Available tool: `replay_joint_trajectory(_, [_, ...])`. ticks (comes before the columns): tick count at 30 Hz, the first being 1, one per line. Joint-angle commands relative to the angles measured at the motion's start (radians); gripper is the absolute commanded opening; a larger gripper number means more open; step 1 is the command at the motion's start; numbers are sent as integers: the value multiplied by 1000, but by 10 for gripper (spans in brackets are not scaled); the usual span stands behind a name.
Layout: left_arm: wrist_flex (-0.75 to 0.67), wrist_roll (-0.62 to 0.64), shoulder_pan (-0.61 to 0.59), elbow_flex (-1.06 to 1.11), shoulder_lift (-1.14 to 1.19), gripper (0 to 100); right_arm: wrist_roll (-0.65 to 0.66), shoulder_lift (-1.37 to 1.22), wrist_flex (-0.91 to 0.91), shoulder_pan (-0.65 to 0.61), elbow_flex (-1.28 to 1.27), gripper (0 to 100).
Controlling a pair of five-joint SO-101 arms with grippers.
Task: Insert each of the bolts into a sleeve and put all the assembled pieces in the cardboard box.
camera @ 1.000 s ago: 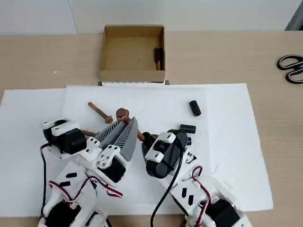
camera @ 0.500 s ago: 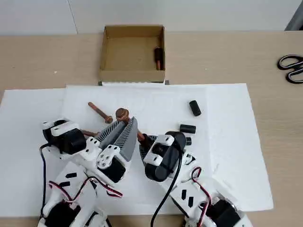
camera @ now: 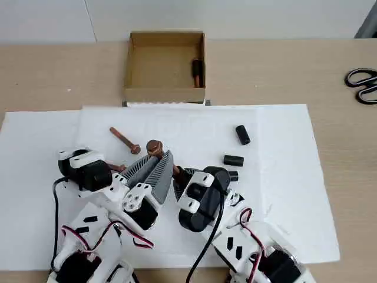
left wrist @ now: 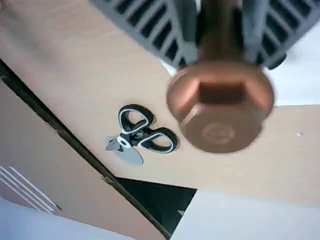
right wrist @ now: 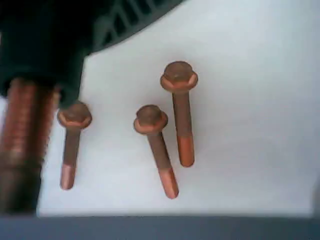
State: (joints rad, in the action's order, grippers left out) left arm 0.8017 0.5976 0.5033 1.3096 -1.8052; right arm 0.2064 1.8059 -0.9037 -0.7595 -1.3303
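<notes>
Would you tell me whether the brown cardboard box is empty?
Not empty: the brown cardboard box holds one copper bolt in a black sleeve.

This looks like a small robotics lab or hobby workbench: a pale wooden tabletop [camera: 59, 76] against a plain white wall [camera: 235, 17], a white paper sheet [camera: 283, 177] spread over it, two little desktop robot arms [camera: 141, 203] with bare red and black wiring, loose copper bolts [camera: 124, 140] and black sleeves [camera: 242, 134], a cardboard box [camera: 165, 94] farther back, and scissors [camera: 362, 85] at the far right.
</notes>
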Motion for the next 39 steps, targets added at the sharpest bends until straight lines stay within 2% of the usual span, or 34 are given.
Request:
replay_joint_trajectory(1, [8,5,5,-1,-12,5,8,7,8,-4,69,2])
replay_joint_trajectory(7, [140,5,127,-2,-12,5,52,7,10,-4,72,2])
replay_joint_trajectory(11, [210,-3,137,-1,-12,5,55,7,10,-1,95,2])
replay_joint_trajectory(16, [233,-80,135,2,-12,7,55,7,5,-1,95,2])
replay_joint_trajectory(18, [233,-80,133,2,-12,50,55,7,5,-1,94,2])
replay_joint_trajectory(21, [242,-83,133,2,-11,190,55,7,2,1,91,2])
replay_joint_trajectory(23, [278,-112,132,2,-11,244,55,7,1,1,91,2])
replay_joint_trajectory(32, [315,-310,-58,-35,-11,246,54,5,1,2,64,2])
replay_joint_trajectory(39, [321,-350,-81,-108,-11,227,51,5,8,51,31,2])
